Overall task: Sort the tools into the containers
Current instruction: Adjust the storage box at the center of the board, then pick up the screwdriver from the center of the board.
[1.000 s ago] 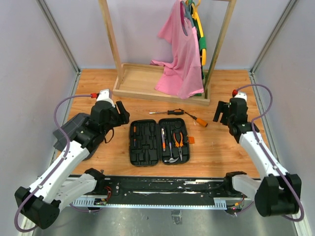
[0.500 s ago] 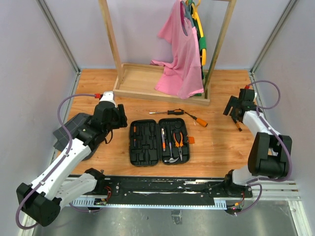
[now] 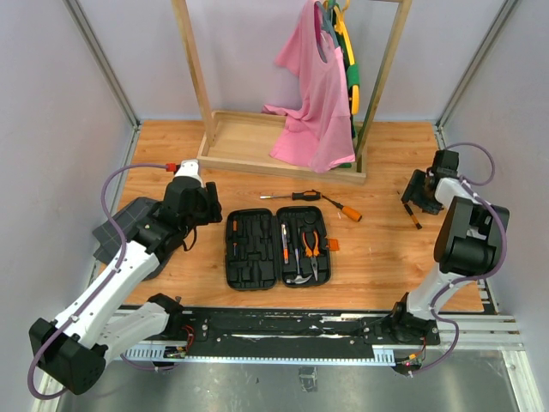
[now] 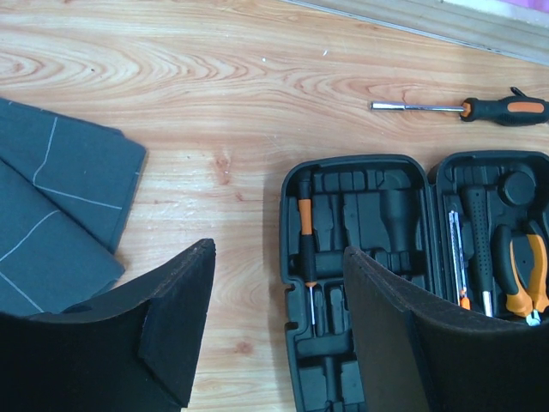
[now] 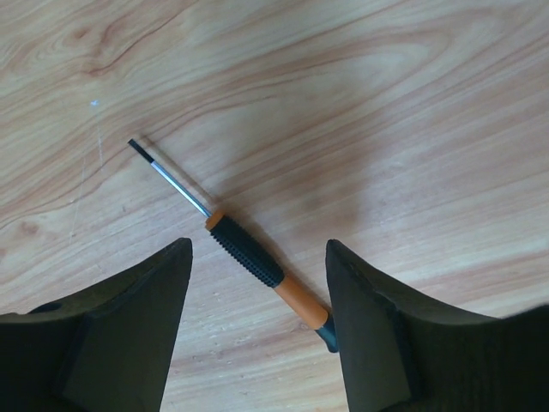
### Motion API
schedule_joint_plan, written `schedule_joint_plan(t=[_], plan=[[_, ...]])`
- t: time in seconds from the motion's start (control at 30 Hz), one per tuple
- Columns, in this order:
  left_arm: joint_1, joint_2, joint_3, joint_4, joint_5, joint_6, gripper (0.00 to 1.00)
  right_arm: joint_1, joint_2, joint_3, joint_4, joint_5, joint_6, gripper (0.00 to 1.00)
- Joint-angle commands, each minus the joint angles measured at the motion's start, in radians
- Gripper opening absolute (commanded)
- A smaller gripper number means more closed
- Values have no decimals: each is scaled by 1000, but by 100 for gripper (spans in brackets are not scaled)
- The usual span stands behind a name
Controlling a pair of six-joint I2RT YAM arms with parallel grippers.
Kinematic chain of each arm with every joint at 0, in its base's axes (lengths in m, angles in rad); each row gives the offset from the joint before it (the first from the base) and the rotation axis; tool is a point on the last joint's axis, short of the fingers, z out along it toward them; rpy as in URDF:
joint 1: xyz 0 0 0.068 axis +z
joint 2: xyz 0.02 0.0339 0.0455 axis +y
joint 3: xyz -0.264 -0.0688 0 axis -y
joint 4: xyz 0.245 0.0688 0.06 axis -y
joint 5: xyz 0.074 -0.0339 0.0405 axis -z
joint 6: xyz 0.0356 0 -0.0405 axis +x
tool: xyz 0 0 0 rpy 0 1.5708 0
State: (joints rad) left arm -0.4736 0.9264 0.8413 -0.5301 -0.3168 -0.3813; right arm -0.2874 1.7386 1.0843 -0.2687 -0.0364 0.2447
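Right hand [image 5: 257, 249] wide over loose screwdriver [image 5: 236, 242] near clothes rack [image 3: 257, 148]

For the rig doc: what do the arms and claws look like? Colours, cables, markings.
Both match: white shells on the long links, black joints. Left arm and right arm each trail a lavender cable; the left's ends in a red plug. Left claw and right claw have two broad matt black fingers. No markings visible.

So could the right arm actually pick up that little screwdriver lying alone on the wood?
Probably yes: its open fingers hang right over the little screwdriver, one on either side of the handle, and nothing lies between them and it.
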Motion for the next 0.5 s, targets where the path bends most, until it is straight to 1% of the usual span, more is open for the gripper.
schedule_joint_plan(t=[0.0, 0.27, 0.47], plan=[[-3, 4, 2, 2, -2, 14, 66, -12, 30, 42, -69, -56, -42, 63], [-3, 10, 2, 3, 0, 17, 66, -2, 76, 70, -121, -67, -55, 53], [-3, 14, 2, 1, -2, 16, 65, 44, 113, 91, -160, -2, -75, 49]])
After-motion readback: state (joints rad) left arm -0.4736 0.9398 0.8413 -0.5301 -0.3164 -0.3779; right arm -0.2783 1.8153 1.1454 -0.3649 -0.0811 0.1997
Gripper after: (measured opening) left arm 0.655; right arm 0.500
